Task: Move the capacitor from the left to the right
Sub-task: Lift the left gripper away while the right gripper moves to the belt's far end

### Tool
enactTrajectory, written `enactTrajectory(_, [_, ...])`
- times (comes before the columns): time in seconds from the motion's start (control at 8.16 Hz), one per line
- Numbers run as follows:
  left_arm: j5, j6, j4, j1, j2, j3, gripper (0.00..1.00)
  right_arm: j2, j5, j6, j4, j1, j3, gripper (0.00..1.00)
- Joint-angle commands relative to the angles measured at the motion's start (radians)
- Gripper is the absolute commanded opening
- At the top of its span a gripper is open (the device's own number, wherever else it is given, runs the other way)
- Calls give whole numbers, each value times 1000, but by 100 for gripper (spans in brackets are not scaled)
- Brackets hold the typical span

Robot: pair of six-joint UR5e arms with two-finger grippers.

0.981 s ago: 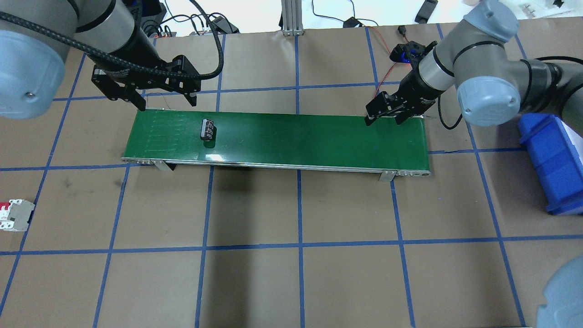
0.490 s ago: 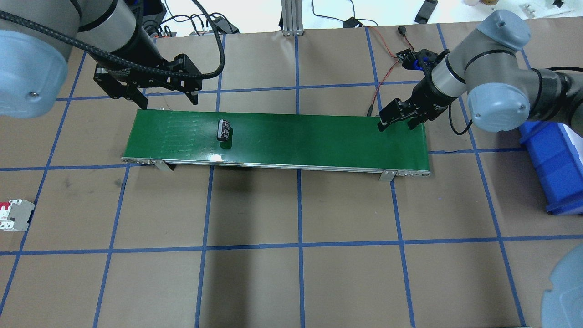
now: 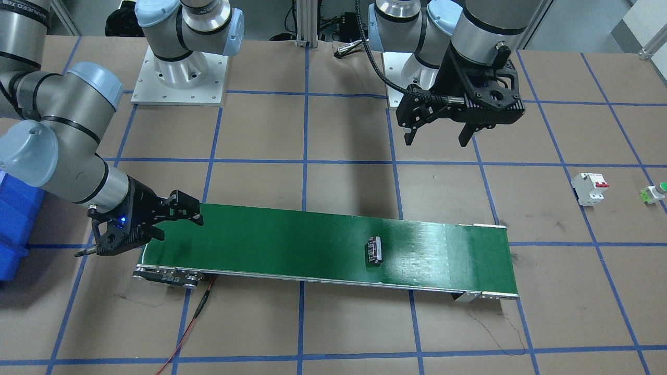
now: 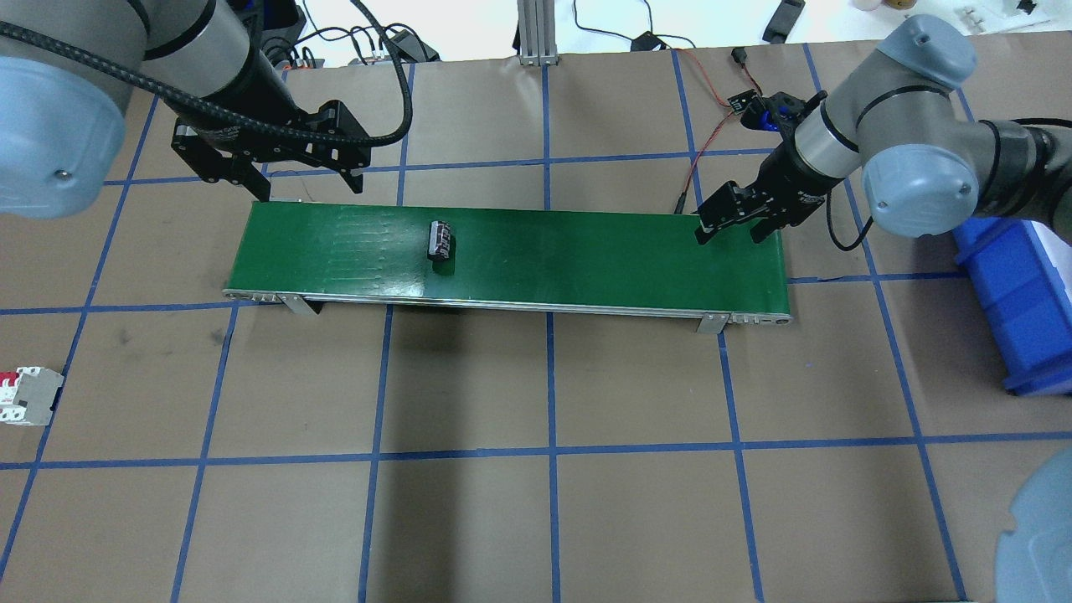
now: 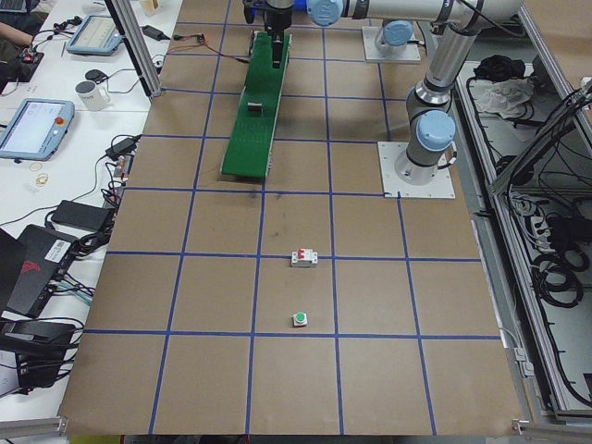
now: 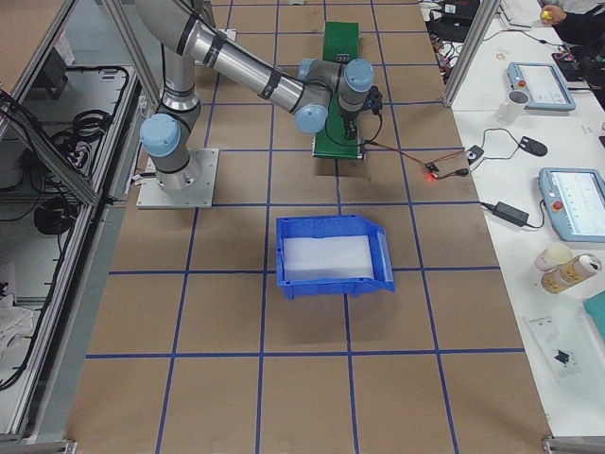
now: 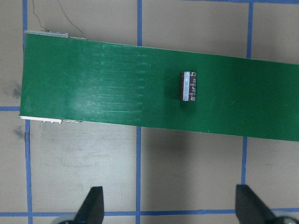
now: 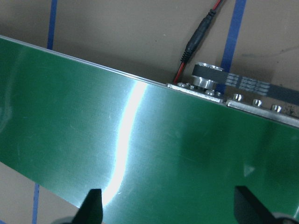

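Observation:
The capacitor (image 4: 440, 239), a short black cylinder with silvery stripes, lies on its side on the green conveyor belt (image 4: 586, 260), left of the belt's middle. It also shows in the front view (image 3: 374, 249) and the left wrist view (image 7: 188, 86). My left gripper (image 4: 310, 191) is open and empty, above the table just behind the belt's left end. My right gripper (image 4: 729, 237) is open and empty, low over the belt's right end; the right wrist view (image 8: 168, 210) shows bare belt between its fingers.
A white circuit breaker (image 4: 25, 396) with red switches lies on the table left of the belt, with a green-capped push button (image 3: 655, 192) beyond it. A blue bin (image 4: 1017, 293) stands right of the belt. A red-black cable (image 4: 708, 138) runs behind the belt's right end.
The capacitor has travelled to the right along the belt. My right gripper shifted a little to the right, over the belt's end. My left gripper has barely moved.

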Motion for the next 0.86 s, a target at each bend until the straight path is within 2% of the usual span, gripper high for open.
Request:
enactTrajectory(0.0, [-2, 0, 0, 0, 0, -2, 100, 10, 8, 1, 25, 0, 0, 100])
enactTrajectory(0.25, [-2, 0, 0, 0, 0, -2, 100, 36, 38, 39, 16, 0, 0, 95])
enactTrajectory(0.37, [-2, 0, 0, 0, 0, -2, 100, 36, 113, 149, 14, 0, 2, 97])
enactTrajectory(0.74, [-5, 0, 0, 0, 0, -4, 100, 38, 94, 150, -1, 0, 8, 100])
